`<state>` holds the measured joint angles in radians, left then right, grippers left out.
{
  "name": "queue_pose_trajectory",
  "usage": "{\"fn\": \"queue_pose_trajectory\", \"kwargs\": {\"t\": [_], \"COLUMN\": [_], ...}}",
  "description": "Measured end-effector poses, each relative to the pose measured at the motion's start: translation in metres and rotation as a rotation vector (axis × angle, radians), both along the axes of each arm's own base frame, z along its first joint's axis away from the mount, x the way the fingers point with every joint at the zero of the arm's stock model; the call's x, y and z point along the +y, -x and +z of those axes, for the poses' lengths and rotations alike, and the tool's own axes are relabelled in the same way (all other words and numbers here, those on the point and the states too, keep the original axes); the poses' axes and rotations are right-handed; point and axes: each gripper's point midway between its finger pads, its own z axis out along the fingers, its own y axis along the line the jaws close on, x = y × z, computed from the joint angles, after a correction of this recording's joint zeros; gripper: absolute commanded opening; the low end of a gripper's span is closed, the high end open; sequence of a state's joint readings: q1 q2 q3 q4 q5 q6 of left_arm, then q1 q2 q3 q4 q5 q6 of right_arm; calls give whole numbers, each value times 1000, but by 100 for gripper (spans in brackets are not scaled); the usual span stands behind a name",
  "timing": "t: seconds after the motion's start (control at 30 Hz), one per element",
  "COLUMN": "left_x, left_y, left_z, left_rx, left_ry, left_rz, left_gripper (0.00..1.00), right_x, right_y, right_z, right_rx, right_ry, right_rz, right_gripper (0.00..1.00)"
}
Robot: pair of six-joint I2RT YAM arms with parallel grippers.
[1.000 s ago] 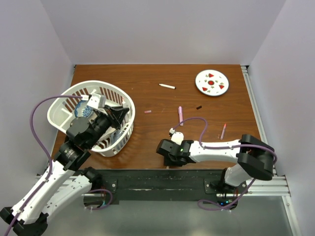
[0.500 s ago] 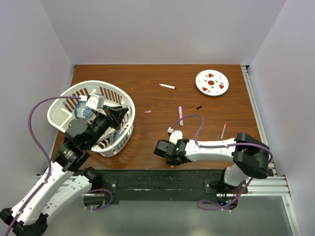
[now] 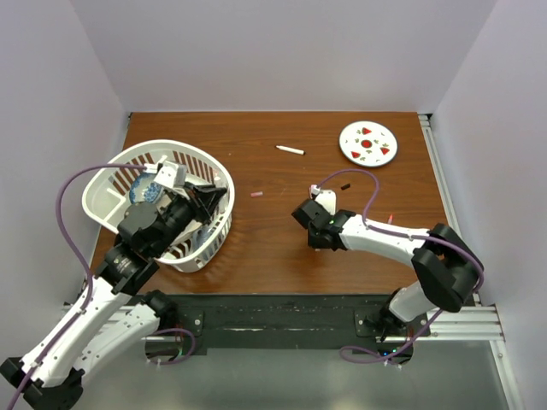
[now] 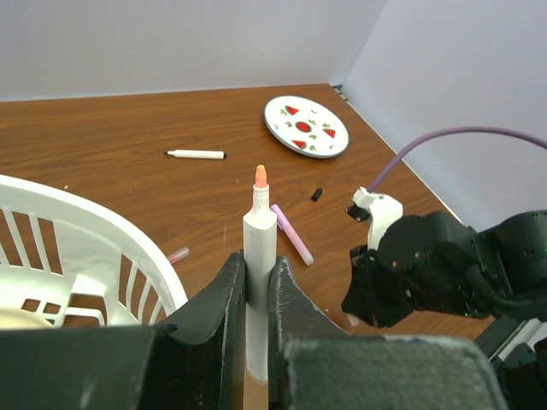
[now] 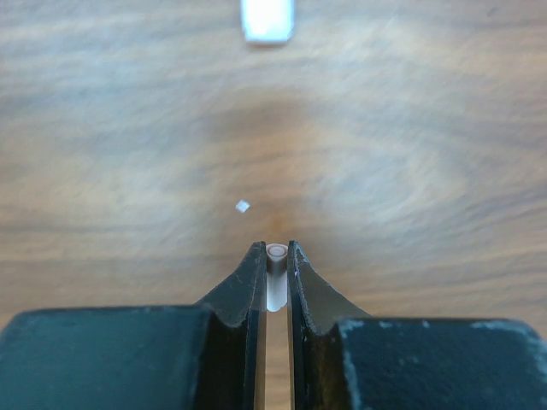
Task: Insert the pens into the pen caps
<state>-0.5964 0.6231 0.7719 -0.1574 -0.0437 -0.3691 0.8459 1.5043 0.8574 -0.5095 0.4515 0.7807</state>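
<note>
My left gripper (image 4: 255, 272) is shut on a white pen (image 4: 259, 235) whose orange tip points up; it hangs over the basket's right rim, where the left gripper (image 3: 208, 201) shows from above. My right gripper (image 5: 275, 254) is shut on a small peach pen cap (image 5: 276, 256), open end outward, above bare wood. From above the right gripper (image 3: 302, 213) is at mid-table. A white pen (image 3: 290, 149) lies far back. A pink pen (image 4: 291, 232) lies beside the right arm. A reddish pen (image 3: 390, 219) peeks out behind that arm. A pink cap (image 3: 255, 195) and a black cap (image 3: 345, 185) lie loose.
A white slatted basket (image 3: 111, 166) with items inside stands at the left. A round white plate (image 3: 368, 143) with red spots sits at the back right. A blurred white piece (image 5: 267, 19) shows at the top of the right wrist view.
My right gripper closed on the peach cap near the table's front edge, then carried it back and to the right toward mid-table, covering the pink pen from above. The left arm barely moved.
</note>
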Motion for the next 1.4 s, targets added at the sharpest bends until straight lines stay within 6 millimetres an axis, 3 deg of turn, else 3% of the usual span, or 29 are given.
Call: {"fn": "queue_pose_trajectory", "kwargs": {"t": [0.17, 0.2, 0.33, 0.8, 1.2, 1.37, 1.4], "left_x": [-6, -7, -5, -2, -2, -3, -4], "left_y": [-5, -5, -3, -1, 0, 0, 0], "left_z": [-11, -12, -8, -4, -4, -8, -10], "left_rx": [34, 35, 20, 2, 0, 8, 11], "left_ry": [-23, -25, -23, -18, -17, -22, -24], "left_rz": [-13, -14, -13, -13, -14, -18, -20], "left_gripper": [0, 0, 0, 0, 0, 0, 0], "right_x": [-5, -4, -1, -1, -3, -3, -3], "right_y": [-12, -12, -12, -3, 2, 1, 1], "right_z": [-7, -10, -23, -23, -24, -24, -24], "right_rx": [9, 21, 51, 69, 82, 84, 85], "right_ry": [12, 12, 17, -10, -6, 5, 8], "right_rz": [36, 52, 100, 145, 164, 176, 178], "right_gripper": [18, 23, 29, 31, 21, 0, 0]}}
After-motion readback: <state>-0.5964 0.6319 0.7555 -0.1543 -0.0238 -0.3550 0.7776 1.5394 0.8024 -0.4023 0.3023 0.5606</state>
